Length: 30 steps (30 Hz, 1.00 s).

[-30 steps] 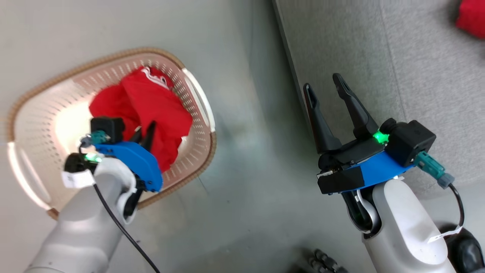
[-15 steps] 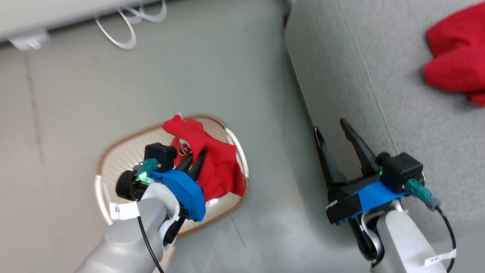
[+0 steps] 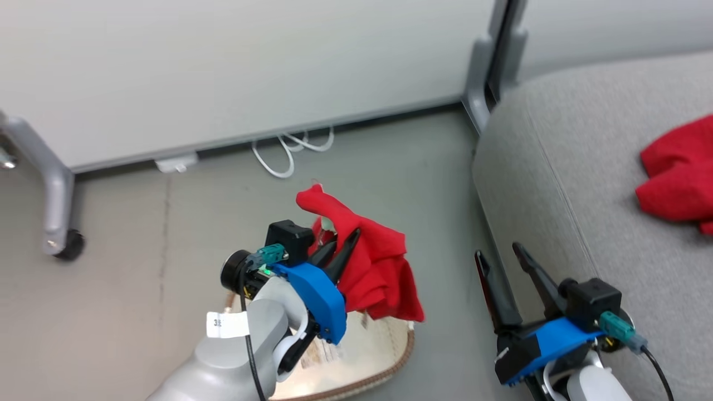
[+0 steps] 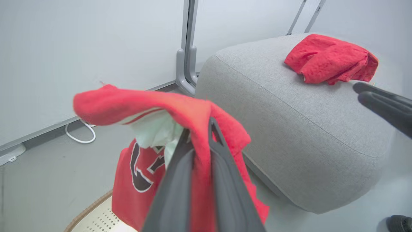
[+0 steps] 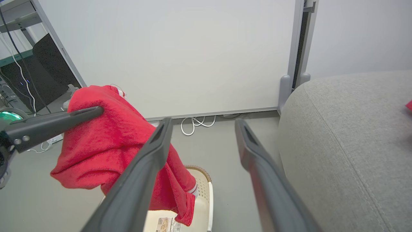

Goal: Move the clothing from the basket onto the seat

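Left gripper jaws pinch the striped red garment above the basket; right gripper jaws stand spread, right of the basket.

You get bright, even light with soft shadows. Wrist views bow at the edges; the clothing blurs.

On my left gripper and right gripper I see long dark tapered fingers, each set on a bright blue plastic wrist shell beside a black boxy camera block with teal plug. A thin black cable and white printed tag sit on the pale grey forearm.
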Available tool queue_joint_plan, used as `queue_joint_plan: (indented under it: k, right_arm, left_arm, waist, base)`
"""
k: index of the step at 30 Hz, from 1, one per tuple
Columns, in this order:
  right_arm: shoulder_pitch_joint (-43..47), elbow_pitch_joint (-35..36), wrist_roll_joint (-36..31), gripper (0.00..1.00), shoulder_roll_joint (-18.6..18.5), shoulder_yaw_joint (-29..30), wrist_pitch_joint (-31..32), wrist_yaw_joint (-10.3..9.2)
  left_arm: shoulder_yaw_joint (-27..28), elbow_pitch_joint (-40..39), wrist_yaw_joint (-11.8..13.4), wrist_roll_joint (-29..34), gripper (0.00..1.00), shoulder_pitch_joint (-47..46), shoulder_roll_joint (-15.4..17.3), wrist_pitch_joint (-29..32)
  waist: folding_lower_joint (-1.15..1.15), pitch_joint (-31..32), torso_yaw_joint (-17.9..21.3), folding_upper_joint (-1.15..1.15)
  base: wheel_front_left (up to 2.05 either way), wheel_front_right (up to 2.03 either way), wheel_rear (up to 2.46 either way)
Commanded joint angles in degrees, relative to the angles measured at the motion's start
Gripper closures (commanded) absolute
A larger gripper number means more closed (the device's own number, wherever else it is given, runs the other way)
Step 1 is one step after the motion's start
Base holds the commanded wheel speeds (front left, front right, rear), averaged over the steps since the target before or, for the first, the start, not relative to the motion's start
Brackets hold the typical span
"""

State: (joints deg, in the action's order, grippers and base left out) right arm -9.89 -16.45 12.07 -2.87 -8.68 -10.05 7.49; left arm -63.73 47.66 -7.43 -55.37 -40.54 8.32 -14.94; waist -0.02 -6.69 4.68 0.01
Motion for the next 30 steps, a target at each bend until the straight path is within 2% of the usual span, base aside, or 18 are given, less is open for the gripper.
queue_joint_plan:
  k: [1,9,30]
  right_arm:
    - [1.05,0.24,-0.14,0.00,-0.02,0.14,0.42,0.01]
    - [4.76,2.01,-0.35,0.00,-0.02,0.90,2.16,0.01]
    - [5.83,4.17,-0.06,0.00,-0.02,-0.88,4.15,0.01]
  left_arm:
    - [-0.14,-0.21,-0.09,0.23,1.00,-0.62,-0.15,-0.36]
    - [-0.95,-2.55,-0.09,1.32,1.00,-2.81,-1.60,-0.34]
    - [-1.45,-4.04,-0.09,3.24,1.00,-8.33,-3.34,-0.35]
  waist:
    - [0.02,2.94,-2.48,-0.01]
    - [0.02,6.36,-4.69,-0.01]
    - [0.02,7.37,-6.11,-0.01]
  base:
    - [0.00,0.00,0.00]
    - [0.00,0.00,0.00]
    - [0.00,0.00,0.00]
